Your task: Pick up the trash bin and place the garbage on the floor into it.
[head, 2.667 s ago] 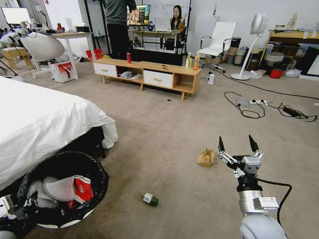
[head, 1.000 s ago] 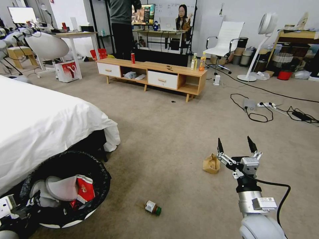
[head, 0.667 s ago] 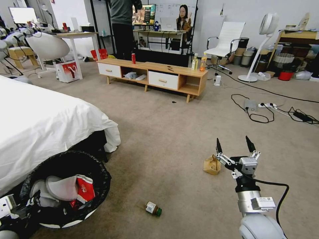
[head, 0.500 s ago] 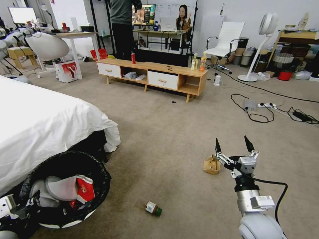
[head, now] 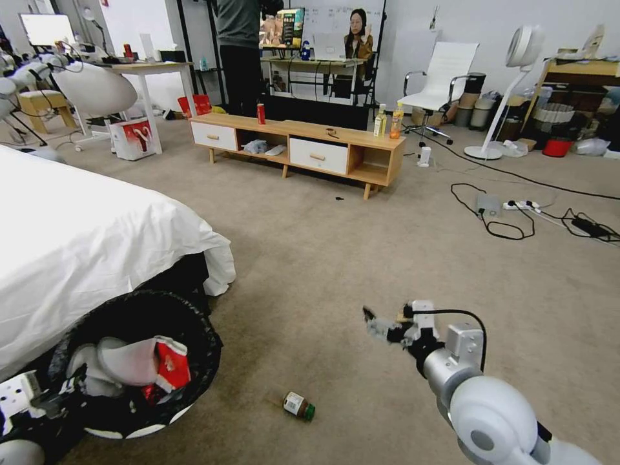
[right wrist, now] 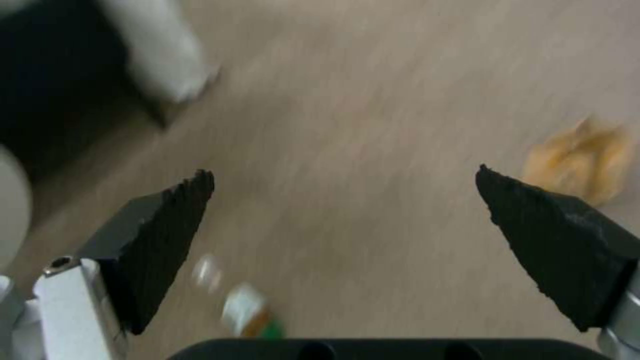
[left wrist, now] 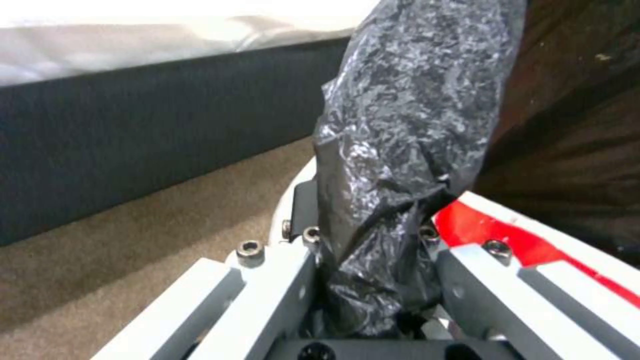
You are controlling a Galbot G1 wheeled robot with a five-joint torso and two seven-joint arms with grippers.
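On the floor [head: 336, 258], beside the bed:
Trash bin [head: 194, 323]: round, white, lined with a black bag; it sits at the lower left of the head view, tight against the bed's dark base.
Bin contents: a red-and-white carton [head: 173, 365] and pale, smooth, round-edged items lie inside.
Left pincer [left wrist: 373, 260]: pinching the bin's rim, with the black liner bunched between its two white fingers [left wrist: 267, 295]; carpet and the bed's dark side lie beyond in the left wrist view.
Right pincer [head: 381, 323]: held low over the carpet, turned to point toward the robot's left, right of the bin and well apart from it. Spread wide, with nothing between the black fingertips [right wrist: 167, 220].
Bottle [head: 297, 406]: small, green-capped, lying on its side on the carpet between the bin and the right arm, nearer the robot than the pincer; in the right wrist view it shows blurred, close by one fingertip.
Paper bag [right wrist: 580, 155]: tan, crumpled, on the carpet just past the other fingertip in the right wrist view.
Bed [head: 84, 239]: white sheet hanging over a dark base, filling the left of the head view.
Wooden cabinet [head: 303, 148]: long and low, far across the room.
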